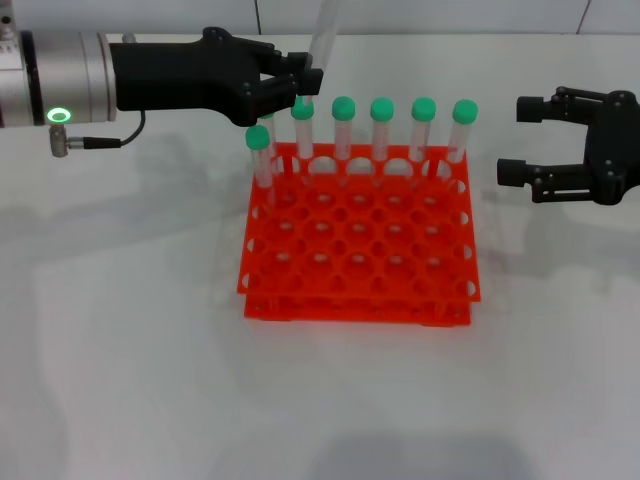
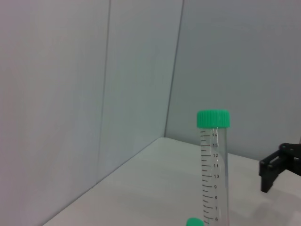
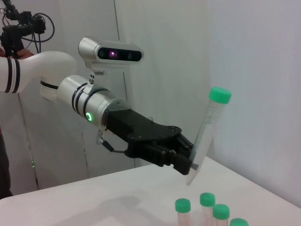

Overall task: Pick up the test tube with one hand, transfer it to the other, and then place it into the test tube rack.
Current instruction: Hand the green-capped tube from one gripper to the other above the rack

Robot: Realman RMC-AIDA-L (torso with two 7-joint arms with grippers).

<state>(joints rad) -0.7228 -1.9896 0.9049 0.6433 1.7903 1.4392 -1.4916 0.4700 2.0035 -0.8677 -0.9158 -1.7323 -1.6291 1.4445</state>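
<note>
The white table [image 1: 130, 380] carries the orange-red test tube rack [image 1: 360, 262] at its centre, with green-capped tubes [image 1: 381, 128] standing along its far row. The left gripper [image 1: 298, 88] hangs above the rack's far-left corner, fingers clamped on the lower end of the test tube [image 3: 207, 133], which tilts upward, cap high. The right gripper [image 1: 514, 140] hovers right of the rack, fingers apart, holding nothing

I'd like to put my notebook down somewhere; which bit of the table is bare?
Bare table lies in front of the rack and left of it. Behind is crowded: capped tubes, left gripper holding one; right gripper beside.
</note>
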